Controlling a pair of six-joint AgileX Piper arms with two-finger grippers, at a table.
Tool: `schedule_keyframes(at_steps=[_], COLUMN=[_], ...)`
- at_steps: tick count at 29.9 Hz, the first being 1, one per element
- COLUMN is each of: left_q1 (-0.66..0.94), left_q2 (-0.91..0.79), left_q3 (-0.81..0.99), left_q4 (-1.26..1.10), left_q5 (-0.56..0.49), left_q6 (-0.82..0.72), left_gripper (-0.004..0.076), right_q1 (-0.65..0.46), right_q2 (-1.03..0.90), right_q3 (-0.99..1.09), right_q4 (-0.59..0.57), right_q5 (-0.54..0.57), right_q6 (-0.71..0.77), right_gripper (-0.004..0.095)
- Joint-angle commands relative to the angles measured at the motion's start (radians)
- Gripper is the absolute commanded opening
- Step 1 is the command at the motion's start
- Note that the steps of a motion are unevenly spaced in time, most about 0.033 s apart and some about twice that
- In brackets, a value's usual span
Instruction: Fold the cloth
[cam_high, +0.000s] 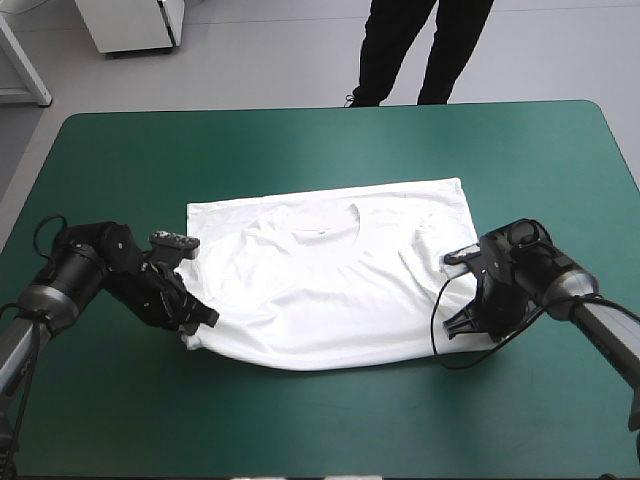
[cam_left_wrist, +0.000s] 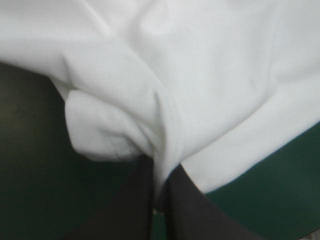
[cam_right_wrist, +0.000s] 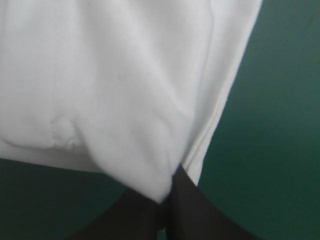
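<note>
From my station I saw the desk (cam_high: 330, 108) with its teal-green cover (cam_high: 120, 150) lying smooth. The white cloth lay on it, near the middle, spread in wrinkled layers, its straight edge toward the far side, its curved edge toward the near side, teal-green showing all round.

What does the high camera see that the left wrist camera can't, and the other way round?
Only the high view: the whole cloth laid out, its far edge, and the right gripper at its near right corner. Only the left wrist view: up close, a fold of cloth pinched between the black fingers, with a bunched lump beside them. Both: the left gripper holding the white cloth on the teal-green cover.
</note>
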Motion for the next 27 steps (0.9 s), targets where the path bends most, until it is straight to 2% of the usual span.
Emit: schedule_keyframes(at_steps=[1, 7, 11, 18, 22, 27], left_q1=[0.001, -0.001, -0.001, -0.001, -0.001, -0.001], left_q2=[-0.052, -0.111, -0.131, -0.109, -0.074, 0.005], left_q3=[-0.113, -0.196, -0.232, -0.283, -0.338, -0.435], left_q4=[-0.041, -0.043, -0.021, 0.042, 0.102, 0.144], left_q5=[0.081, 0.079, 0.079, 0.061, 0.042, -0.014], left_q6=[-0.019, -0.045, -0.045, -0.048, -0.06, -0.071], left_gripper=[-0.0009, -0.0009, -0.0009, -0.0009, -0.0009, -0.0009], right_q1=[-0.001, -0.001, -0.001, -0.03, -0.083, -0.141], right_q2=[-0.082, -0.131, -0.129, -0.045, 0.027, 0.123], right_q3=[-0.076, -0.181, -0.277, -0.399, -0.477, -0.588], right_q4=[-0.024, -0.028, -0.071, -0.125, -0.105, 0.008], right_q5=[0.034, 0.034, 0.034, 0.022, 0.011, -0.012], right_q6=[-0.01, -0.007, -0.007, -0.007, -0.014, -0.063], right_gripper=[-0.0019, -0.0019, -0.0019, -0.0019, -0.0019, -0.0019])
